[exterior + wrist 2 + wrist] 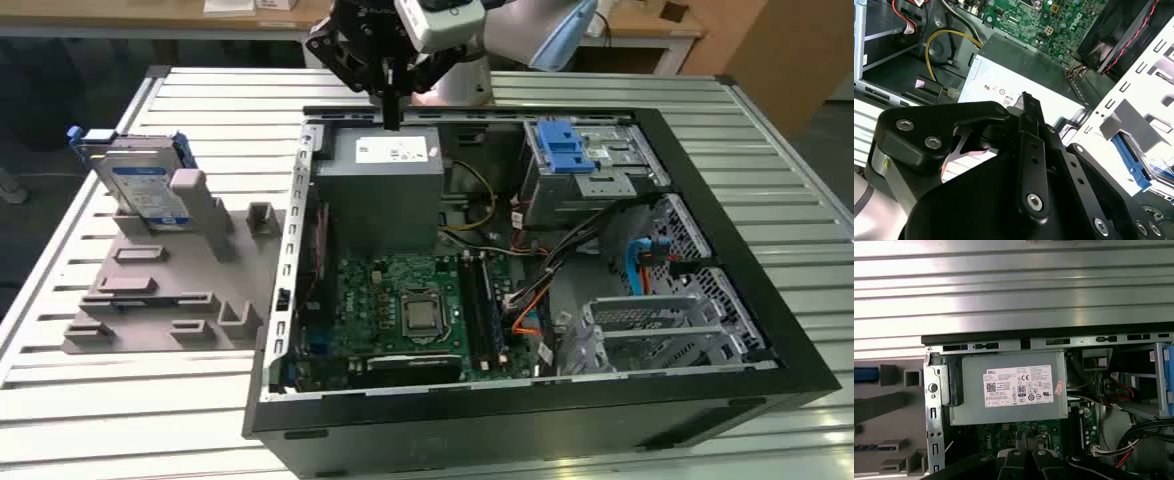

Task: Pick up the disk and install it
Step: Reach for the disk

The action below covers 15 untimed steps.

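Note:
The disk [140, 180], silver-grey with a white-and-blue label and a blue carrier frame, stands upright in a grey holder [167, 295] on the exterior view's left, outside the computer case. My gripper [391, 118] hangs well to the right of it, over the back rim of the open case [747, 240] and just above the grey power supply box [380, 175]. Its black fingers [1026, 102] are pressed together with nothing between them. In the first wrist view the gripper [1026, 447] hovers over the motherboard edge beside that box [1009, 390].
The case lies open on a slatted metal table [134, 420], showing a green motherboard [400, 310], cable bundles and a drive cage with a blue latch [567, 150] at the back right. A metal bay [654, 330] sits front right. The robot's base [461, 85] stands behind the case.

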### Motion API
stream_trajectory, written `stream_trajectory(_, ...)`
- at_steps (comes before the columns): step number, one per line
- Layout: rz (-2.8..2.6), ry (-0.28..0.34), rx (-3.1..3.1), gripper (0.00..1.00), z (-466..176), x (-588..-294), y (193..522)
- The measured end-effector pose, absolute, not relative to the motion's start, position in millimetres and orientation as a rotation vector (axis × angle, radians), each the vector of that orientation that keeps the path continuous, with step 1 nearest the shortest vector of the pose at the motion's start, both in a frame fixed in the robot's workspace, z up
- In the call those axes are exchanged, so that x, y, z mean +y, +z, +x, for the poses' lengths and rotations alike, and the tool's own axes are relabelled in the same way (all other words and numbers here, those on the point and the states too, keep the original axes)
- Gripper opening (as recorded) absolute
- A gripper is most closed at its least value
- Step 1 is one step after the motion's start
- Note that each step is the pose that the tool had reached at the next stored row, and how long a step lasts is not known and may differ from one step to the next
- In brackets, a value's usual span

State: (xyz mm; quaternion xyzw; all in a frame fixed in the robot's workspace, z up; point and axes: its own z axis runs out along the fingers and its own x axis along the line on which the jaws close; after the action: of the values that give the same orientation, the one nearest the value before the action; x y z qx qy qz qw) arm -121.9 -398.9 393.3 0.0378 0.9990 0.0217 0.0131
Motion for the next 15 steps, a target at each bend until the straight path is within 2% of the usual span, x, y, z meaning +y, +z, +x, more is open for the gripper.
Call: stream_trajectory(15,0.118,0.068,3.112,0.11,-123.5,-398.9,393.3)
